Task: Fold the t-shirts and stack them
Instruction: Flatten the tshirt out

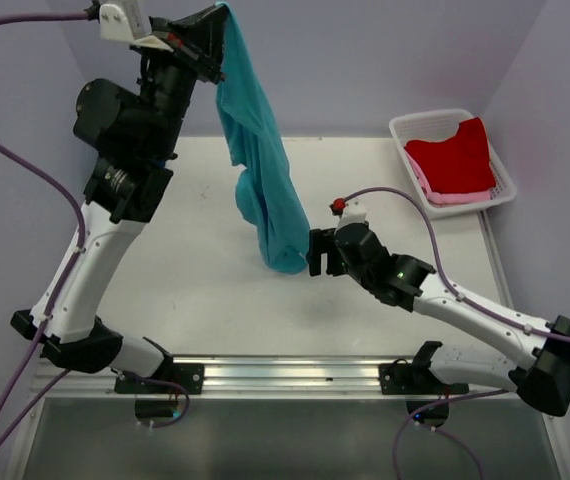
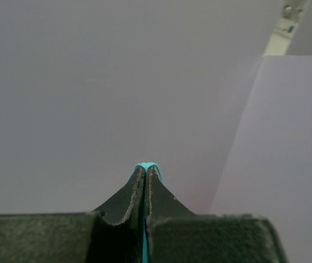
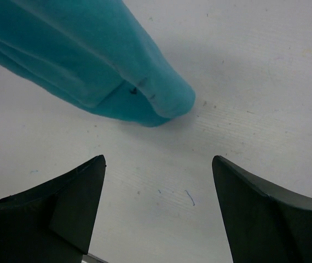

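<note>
Left holds the teal t-shirt (image 1: pixel 260 170) high; right stands open at its tip.
The left gripper (image 1: pixel 215 38), raised high, is closed tight on one edge of the shirt, which hangs bunched down to about the table (image 1: pixel 195 290). The right gripper (image 3: pixel 159 164), jaws wide and empty, sits just beside the lowest tip. It should likely pinch one hem corner, not the bunch, so the cloth spreads flat.

The left arm's black two-finger gripper (image 2: pixel 146 174) stood at six o'clock, jaws pressed together on a thin sliver of soft turquoise cloth shirt (image 2: pixel 147 165) peeking over the tips. Behind it was a plain lilac wall (image 2: pixel 90 82), with a paler flat panel (image 2: pixel 287 153) at three o'clock.
</note>
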Motion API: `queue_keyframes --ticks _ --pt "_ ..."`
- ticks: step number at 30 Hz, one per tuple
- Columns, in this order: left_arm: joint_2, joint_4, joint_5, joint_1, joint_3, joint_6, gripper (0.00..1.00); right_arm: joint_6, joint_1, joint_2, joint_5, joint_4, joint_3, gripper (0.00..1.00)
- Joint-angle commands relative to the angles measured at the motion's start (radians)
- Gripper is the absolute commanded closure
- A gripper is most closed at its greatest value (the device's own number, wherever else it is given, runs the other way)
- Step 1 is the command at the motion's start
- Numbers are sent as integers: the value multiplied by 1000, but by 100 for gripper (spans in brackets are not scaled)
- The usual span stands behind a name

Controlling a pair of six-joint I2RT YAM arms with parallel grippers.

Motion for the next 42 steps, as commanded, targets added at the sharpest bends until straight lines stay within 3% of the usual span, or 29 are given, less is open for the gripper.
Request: queue_keyframes --ticks 1,6,13,24,32,42 --pt "125 -181 -369 3 140 104 100 -37 0 -104 4 27 -8 17" --pt "92 -131 -288 9 68 48 100 -66 0 15 0 27 53 12" --pt "104 -231 -304 9 121 10 100 -37 0 258 -79 106 188 12" --pt "20 -225 -362 9 -27 -30 100 29 13 613 -352 280 306 27" --pt "-66 -221 -380 9 -120 -44 100 -33 11 798 -295 192 467 41" --pt "-143 -221 -411 9 -201 -44 100 -63 8 836 -194 125 532 47"
